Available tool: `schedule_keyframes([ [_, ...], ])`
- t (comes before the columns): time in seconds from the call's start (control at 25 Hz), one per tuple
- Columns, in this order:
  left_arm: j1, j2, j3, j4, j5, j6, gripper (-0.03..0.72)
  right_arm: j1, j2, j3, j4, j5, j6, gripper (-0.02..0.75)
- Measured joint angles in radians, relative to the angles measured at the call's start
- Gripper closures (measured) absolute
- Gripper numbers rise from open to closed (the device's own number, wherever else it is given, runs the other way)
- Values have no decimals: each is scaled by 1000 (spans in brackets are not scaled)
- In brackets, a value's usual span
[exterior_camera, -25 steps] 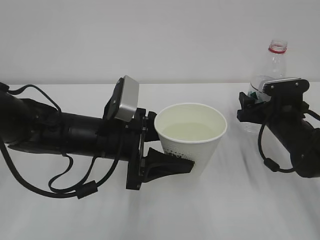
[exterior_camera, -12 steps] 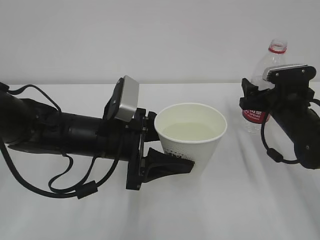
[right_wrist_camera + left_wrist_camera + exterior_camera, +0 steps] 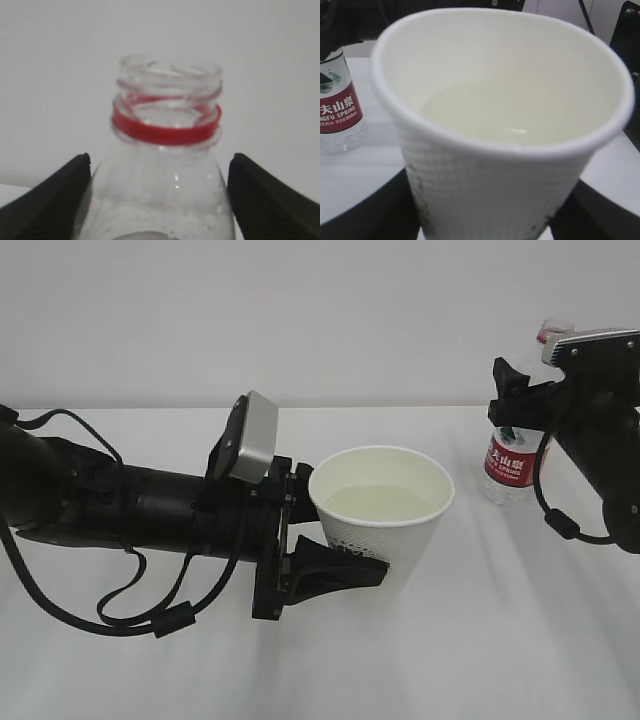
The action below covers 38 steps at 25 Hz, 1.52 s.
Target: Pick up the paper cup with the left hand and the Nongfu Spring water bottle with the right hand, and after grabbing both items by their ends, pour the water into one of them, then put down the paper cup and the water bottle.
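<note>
My left gripper [image 3: 345, 572] is shut on the lower part of the white paper cup [image 3: 385, 540], which stands upright with its mouth open. A shallow pool of clear water [image 3: 485, 115] lies inside the cup [image 3: 495, 185]. The black fingers [image 3: 365, 220] press on both sides of the cup's base. The Nongfu Spring water bottle [image 3: 510, 465] stands upright at the right, uncapped, with a red label and a red neck ring [image 3: 165, 131]. My right gripper [image 3: 512, 405] is open around the bottle's shoulder. Both its fingers [image 3: 55, 195] stand apart from the plastic.
A white table [image 3: 450, 660] runs under both arms, with a plain pale wall behind it. The left arm's cables [image 3: 120, 610] loop down near the table at the left. In the left wrist view the bottle [image 3: 337, 112] stands left of the cup.
My right gripper has risen from the bottle's label to its shoulder, uncovering the label. The bottle stays standing. The left arm and the cup have not moved.
</note>
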Motion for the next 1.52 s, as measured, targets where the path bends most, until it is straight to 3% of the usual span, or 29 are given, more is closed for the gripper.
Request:
schedule_keyframes([
  [1.52,0,0,0,0,0,0,179,0,-487,471,-13,-22,-21,122],
])
